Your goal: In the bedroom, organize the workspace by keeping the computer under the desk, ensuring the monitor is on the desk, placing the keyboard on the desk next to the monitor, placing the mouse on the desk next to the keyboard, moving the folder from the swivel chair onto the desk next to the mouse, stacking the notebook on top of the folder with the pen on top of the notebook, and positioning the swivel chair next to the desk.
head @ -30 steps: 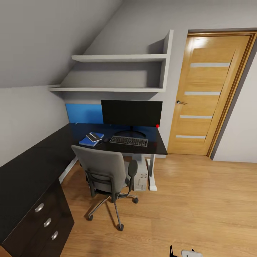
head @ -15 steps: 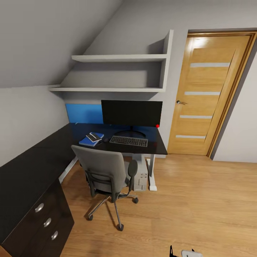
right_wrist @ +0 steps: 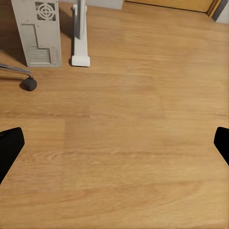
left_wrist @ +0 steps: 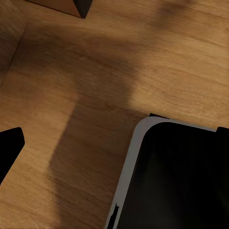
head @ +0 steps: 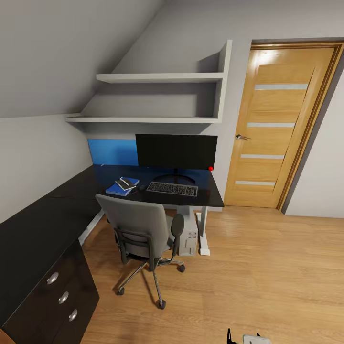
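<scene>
The chair (head: 143, 234) stands at the desk's (head: 212, 196) front edge, well ahead and left of the right claw (right_wrist: 114, 143), whose fingers are spread apart over floor; left claw's state cannot be told.

A grey chair (head: 143, 227) faces a glossy black desk (head: 71, 191) with a bright blue folder (head: 119, 188) at mid-frame.
</scene>
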Available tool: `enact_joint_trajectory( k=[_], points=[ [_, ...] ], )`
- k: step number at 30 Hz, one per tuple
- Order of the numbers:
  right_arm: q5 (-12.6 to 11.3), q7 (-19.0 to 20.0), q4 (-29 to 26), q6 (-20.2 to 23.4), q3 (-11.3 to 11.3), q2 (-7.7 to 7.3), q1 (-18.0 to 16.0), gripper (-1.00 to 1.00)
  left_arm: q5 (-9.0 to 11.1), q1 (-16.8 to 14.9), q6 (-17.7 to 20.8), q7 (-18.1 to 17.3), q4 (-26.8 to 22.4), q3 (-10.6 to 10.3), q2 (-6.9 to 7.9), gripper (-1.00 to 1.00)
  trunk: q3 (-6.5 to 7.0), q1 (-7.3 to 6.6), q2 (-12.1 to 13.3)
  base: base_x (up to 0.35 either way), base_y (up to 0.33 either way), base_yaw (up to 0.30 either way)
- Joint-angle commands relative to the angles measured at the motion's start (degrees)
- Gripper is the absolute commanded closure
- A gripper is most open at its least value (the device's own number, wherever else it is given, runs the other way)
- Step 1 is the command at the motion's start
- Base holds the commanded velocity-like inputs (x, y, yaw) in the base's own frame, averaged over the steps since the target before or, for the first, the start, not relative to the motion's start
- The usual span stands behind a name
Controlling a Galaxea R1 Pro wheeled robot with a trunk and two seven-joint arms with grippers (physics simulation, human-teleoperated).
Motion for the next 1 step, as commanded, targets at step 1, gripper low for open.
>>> enact_joint_trajectory(
  k=[1],
  points=[
    [-0.35, -0.22, 0.12, -0.17, 0.49, 0.03, -0.04, -1.00, 0.17, 0.04, -0.07, 0.47, -0.20, -0.49, 0.05, -1.00, -0.05, 0.00, -0.04, 0.000, 0.000, 0.000]
  ],
)
